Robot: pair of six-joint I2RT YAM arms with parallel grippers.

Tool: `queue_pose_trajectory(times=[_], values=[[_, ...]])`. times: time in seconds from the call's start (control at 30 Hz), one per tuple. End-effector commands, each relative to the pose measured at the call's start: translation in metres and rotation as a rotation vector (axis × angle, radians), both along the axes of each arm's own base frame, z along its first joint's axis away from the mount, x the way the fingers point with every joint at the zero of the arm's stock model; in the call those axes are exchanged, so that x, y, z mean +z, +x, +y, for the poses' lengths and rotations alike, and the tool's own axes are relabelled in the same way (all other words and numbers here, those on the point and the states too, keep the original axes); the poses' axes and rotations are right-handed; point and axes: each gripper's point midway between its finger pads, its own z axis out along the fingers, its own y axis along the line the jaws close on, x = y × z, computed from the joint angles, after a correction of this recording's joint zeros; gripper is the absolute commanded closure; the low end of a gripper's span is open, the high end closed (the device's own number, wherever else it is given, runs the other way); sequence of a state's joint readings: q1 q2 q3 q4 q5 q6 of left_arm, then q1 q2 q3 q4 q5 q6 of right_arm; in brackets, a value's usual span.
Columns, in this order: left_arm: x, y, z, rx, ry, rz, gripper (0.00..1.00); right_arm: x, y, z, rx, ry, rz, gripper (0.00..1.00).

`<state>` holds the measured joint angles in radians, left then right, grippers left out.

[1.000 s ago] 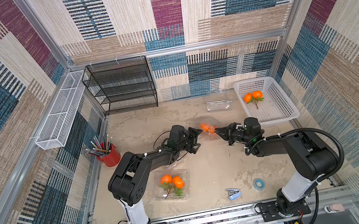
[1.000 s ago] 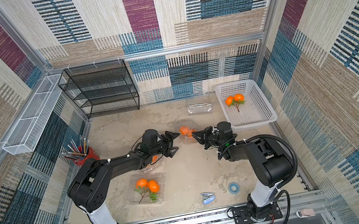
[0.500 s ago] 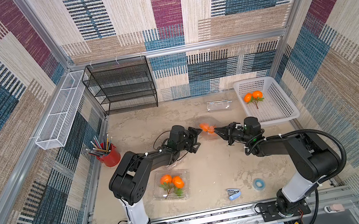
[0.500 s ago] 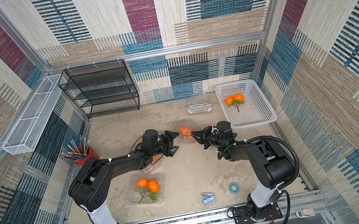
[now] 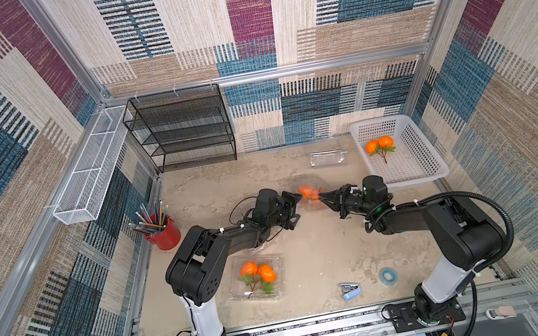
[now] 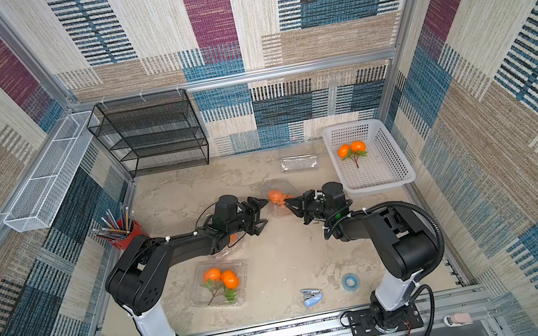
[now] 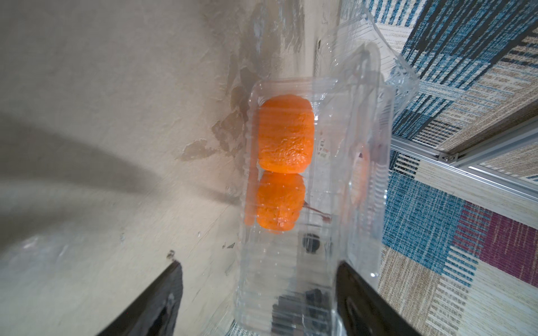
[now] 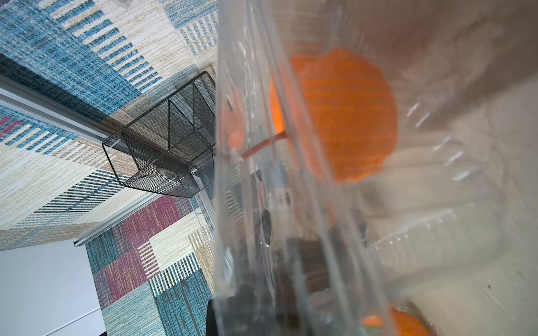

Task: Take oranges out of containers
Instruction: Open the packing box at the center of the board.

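Clear container [image 7: 308, 261] edge pinched by right end effector [image 5: 326, 198], bare tabletop [image 5: 323, 244] in front

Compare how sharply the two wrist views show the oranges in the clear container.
Left wrist: oranges fairly crisp through the ribbed container, soft shadow across the table. Right wrist: the container fills the lens, smearing the orange; the black rack behind is sharp.

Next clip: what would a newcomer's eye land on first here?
Mid-table, a clear clamshell with two oranges sits between the pincers: right pincer shut on its edge, left pincer open at its other side. An orange pair lies in the white basket at far right; a second pair fills the front clamshell.
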<state>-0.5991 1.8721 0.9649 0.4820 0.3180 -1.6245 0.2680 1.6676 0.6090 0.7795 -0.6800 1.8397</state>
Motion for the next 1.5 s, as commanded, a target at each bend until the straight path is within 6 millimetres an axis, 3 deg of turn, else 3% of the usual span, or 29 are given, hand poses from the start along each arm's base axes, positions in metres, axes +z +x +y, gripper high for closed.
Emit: queue_pose_trajectory(times=[0.0, 0.47, 0.93, 1.47], values=[[0.004, -0.009, -0.011, -0.049, -0.034, 0.004, 0.17, 0.017, -0.001, 0.012, 0.049, 0.048, -0.044, 0.84], [-0.005, -0.018, -0.01, -0.053, -0.024, 0.035, 0.18, 0.025, 0.013, 0.022, 0.025, 0.084, -0.05, 0.8], [-0.017, -0.031, 0.003, -0.041, 0.023, 0.087, 0.2, 0.023, 0.009, 0.017, -0.01, 0.096, -0.043, 0.77], [-0.035, -0.048, 0.007, -0.094, 0.116, 0.187, 0.21, 0.03, 0.02, 0.011, -0.088, 0.157, -0.013, 0.78]])
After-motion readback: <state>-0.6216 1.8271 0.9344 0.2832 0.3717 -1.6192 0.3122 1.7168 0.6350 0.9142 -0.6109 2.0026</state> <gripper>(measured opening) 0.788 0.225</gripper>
